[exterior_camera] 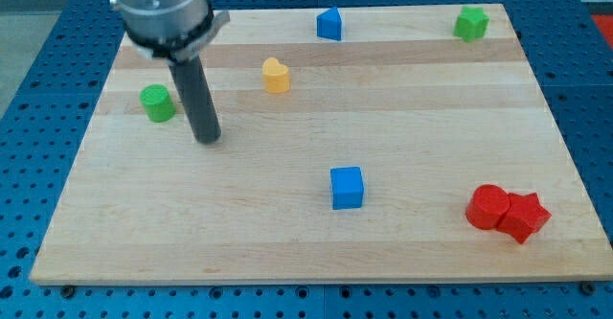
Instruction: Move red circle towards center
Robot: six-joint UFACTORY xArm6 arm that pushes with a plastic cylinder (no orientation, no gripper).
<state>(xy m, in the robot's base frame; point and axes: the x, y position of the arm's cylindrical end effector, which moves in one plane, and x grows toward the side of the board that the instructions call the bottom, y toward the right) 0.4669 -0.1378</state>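
Observation:
The red circle (488, 207) lies near the board's bottom right corner, touching a red star (526, 216) on its right. My tip (208, 138) rests on the board at the view's upper left, just right of a green cylinder (157, 102). The tip is far from the red circle, across the board to its left and above it. A blue cube (347, 187) lies between them, slightly below the board's middle.
A yellow block (276, 75) lies right of the rod near the top. A blue block (329, 23) sits at the top edge and a green star-like block (470, 23) at the top right corner. The wooden board (124, 233) lies on a blue perforated table.

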